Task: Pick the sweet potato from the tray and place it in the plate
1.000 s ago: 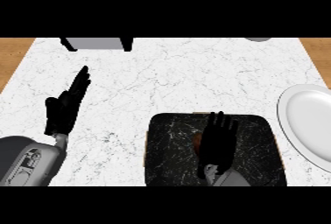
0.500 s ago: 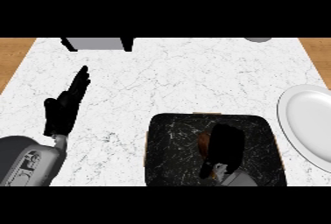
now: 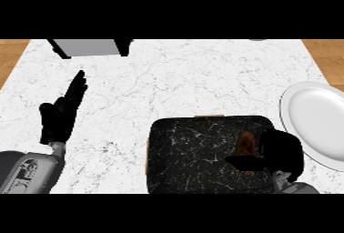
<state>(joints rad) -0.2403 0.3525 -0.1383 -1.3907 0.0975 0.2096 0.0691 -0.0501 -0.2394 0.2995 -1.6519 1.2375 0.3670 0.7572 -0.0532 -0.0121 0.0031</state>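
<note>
The right hand (image 3: 279,152) curled over the sweet potato (image 3: 246,142) at the tray's (image 3: 188,154) three o'clock side. Only the plate (image 3: 316,120) remained ahead. The left hand (image 3: 62,113) rested at nine o'clock, fingers straight together.

1. a white marble tabletop (image 3: 188,82) with fine grey veins fills most of the view.
2. a grey box-like object with black sides (image 3: 91,47) stands at the tabletop's far edge, toward the left.
3. wooden floor (image 3: 13,54) shows beyond the tabletop at the upper left and upper right corners.
</note>
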